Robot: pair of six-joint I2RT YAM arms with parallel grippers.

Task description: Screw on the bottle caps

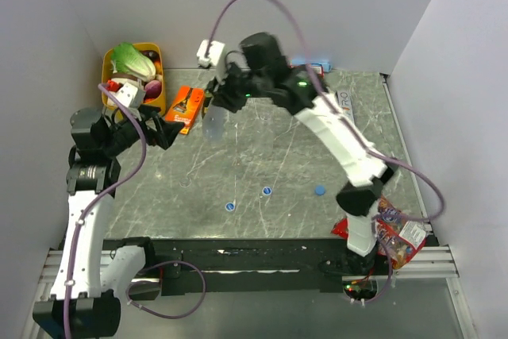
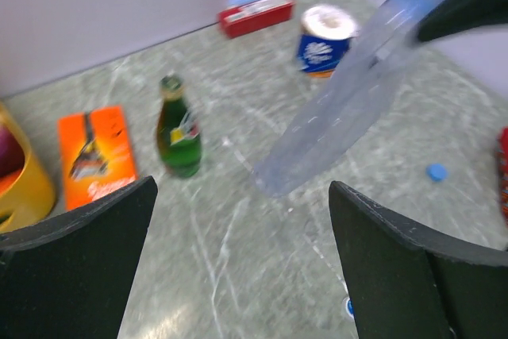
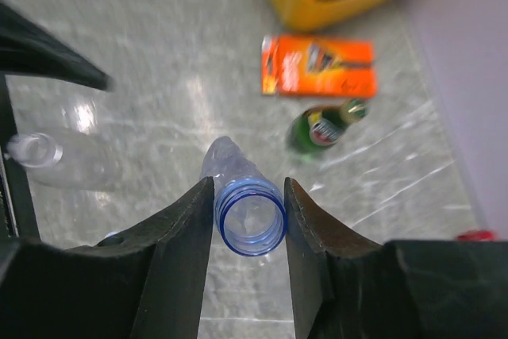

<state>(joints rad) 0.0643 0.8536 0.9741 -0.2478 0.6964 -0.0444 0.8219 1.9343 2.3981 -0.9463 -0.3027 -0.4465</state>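
Items counted: three blue bottle caps; two clear bottles; one green glass bottle; one orange packet; one yellow basket, contents not countable; one red box; one blue-and-white paper roll; red snack packets, number indistinct.

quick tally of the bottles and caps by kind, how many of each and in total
blue bottle caps: 3
clear plastic bottles: 2 (one in the right gripper, one standing upright)
green glass bottle: 1
total: 6
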